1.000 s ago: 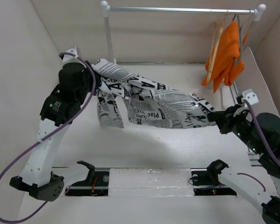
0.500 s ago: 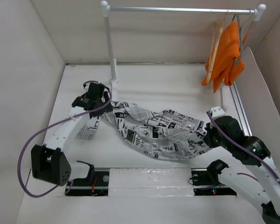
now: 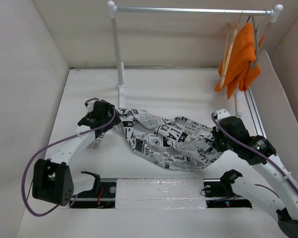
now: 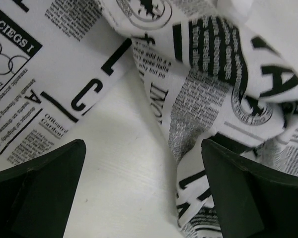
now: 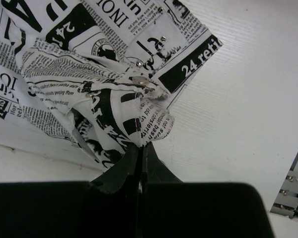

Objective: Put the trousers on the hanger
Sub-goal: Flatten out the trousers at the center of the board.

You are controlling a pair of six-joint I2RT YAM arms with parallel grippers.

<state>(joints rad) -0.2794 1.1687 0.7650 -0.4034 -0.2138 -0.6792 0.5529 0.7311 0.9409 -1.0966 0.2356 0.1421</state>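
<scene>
Left gripper (image 4: pixel 141 168) is now standing wide, having just released the trousers (image 3: pixel 164 141), which are lying slack on the table (image 3: pixel 188 89) instead of stretched aloft. Right gripper (image 5: pixel 140 151) is still pinching their right end. The hanger (image 3: pixel 230 44) is hanging unused, far right.

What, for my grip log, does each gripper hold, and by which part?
Right gripper pinches the trousers by a fold beside the snaps; left gripper open, holding nothing.
</scene>
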